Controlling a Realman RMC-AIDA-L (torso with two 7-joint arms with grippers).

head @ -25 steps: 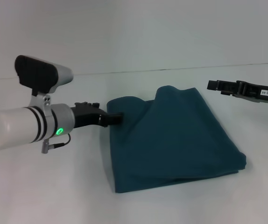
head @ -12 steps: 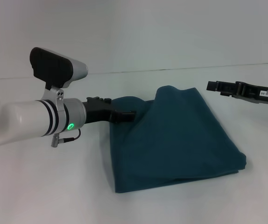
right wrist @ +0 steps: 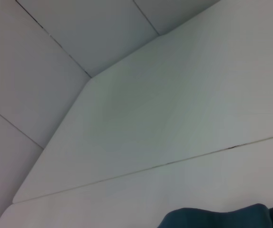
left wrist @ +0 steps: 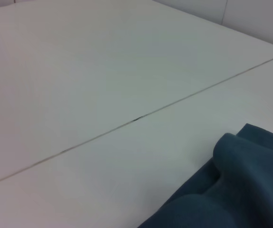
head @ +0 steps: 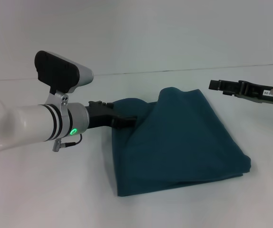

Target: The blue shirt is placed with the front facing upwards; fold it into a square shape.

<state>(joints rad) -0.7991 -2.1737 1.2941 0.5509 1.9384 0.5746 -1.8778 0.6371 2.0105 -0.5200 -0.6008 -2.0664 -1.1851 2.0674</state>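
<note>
The blue shirt [head: 184,137] lies folded into a rough square on the white table [head: 46,190], with a raised fold along its far edge. No lettering shows on the shirt. My left gripper [head: 129,121] reaches in from the left, its open tip over the fabric at the shirt's far left corner. My right gripper [head: 216,86] hovers to the right of the shirt's far edge, apart from the cloth. The left wrist view catches the shirt's rolled edge [left wrist: 231,190]. A sliver of the shirt [right wrist: 222,218] also shows in the right wrist view.
A thin seam [head: 174,71] runs across the table behind the shirt. Bare white tabletop lies in front of the shirt and to its left under my left arm. A pale wall rises behind the table.
My left arm has pushed to the right, so its gripper tip is farther over the shirt's far left corner. The right arm has barely moved.
</note>
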